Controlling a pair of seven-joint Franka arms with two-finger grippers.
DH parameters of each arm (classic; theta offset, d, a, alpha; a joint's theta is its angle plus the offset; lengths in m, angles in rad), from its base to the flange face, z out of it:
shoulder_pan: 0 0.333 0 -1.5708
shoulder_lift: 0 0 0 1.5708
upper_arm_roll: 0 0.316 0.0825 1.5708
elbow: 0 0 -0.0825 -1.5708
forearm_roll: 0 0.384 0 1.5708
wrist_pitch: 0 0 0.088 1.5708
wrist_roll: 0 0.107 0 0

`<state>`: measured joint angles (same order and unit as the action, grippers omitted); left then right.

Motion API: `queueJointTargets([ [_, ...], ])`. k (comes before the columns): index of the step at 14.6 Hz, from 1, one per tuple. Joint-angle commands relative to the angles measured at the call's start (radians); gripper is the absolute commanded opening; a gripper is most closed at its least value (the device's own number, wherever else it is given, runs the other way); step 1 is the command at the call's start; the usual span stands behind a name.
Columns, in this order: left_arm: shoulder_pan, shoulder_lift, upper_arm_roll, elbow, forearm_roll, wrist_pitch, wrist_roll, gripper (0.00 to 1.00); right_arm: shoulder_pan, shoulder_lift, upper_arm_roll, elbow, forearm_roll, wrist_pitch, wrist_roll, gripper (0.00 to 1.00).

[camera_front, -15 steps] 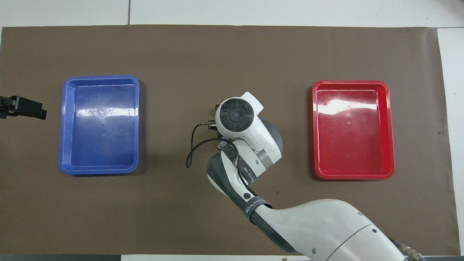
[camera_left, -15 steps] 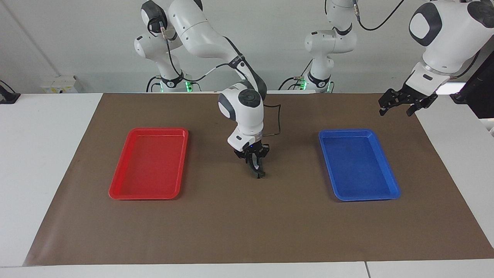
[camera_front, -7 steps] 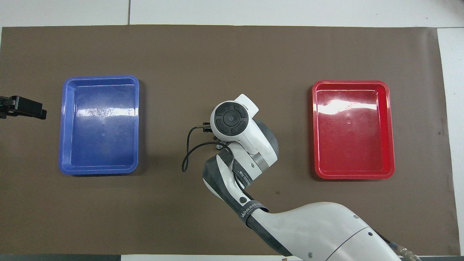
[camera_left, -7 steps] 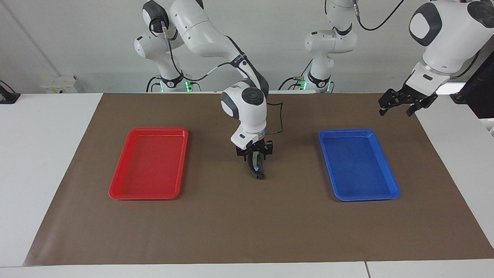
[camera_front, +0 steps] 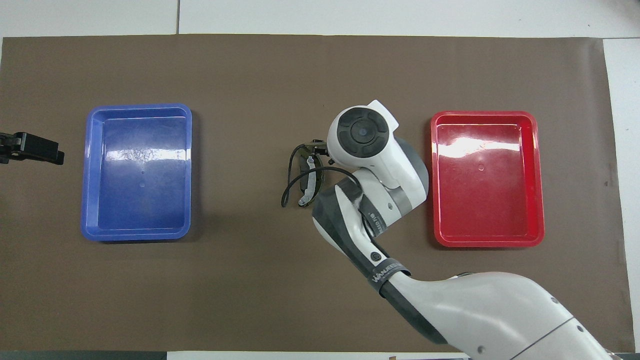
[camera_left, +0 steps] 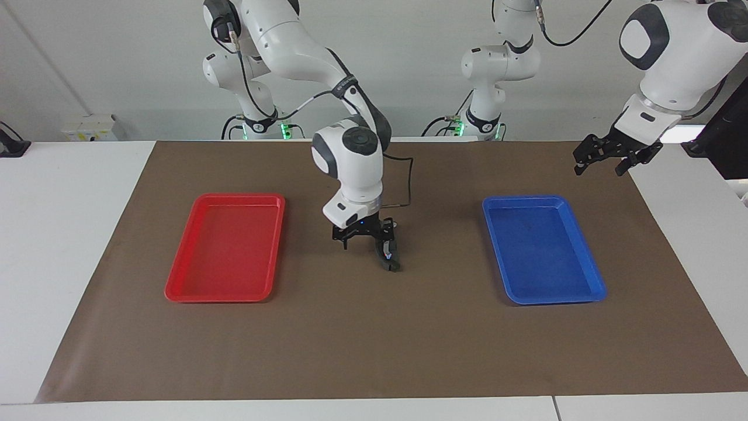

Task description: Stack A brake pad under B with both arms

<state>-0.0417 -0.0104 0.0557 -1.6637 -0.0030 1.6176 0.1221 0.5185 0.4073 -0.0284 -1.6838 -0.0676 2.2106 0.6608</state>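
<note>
While the right gripper (camera_left: 365, 237) hangs open at frame centre, the brake pad lies just beside it, on the mat. At upper right, the left gripper (camera_left: 602, 161) waits, wide open.

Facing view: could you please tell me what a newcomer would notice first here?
The red tray and blue tray stand out on the brown mat, one toward each arm's end. Between them the right tool hangs open, low beside the black crescent brake pad. The left tool waits open above the mat's edge by the blue tray.
</note>
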Motion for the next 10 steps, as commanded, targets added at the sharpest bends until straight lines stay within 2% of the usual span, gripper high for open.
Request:
queueJointTargets([
  [1, 0.011, -0.019, -0.010, -0.025, 0.012, 0.016, -0.009, 0.99, -0.118, -0.103, 0.016, -0.020, -0.020, -0.075, 0.000, 1.00],
  [8, 0.011, -0.019, -0.010, -0.025, 0.012, 0.016, -0.009, 0.99, -0.337, -0.248, 0.016, -0.020, -0.020, -0.346, -0.265, 1.00],
  [10, 0.011, -0.019, -0.010, -0.025, 0.012, 0.016, -0.010, 0.99, -0.395, -0.281, 0.018, -0.026, -0.020, -0.393, -0.322, 1.00],
])
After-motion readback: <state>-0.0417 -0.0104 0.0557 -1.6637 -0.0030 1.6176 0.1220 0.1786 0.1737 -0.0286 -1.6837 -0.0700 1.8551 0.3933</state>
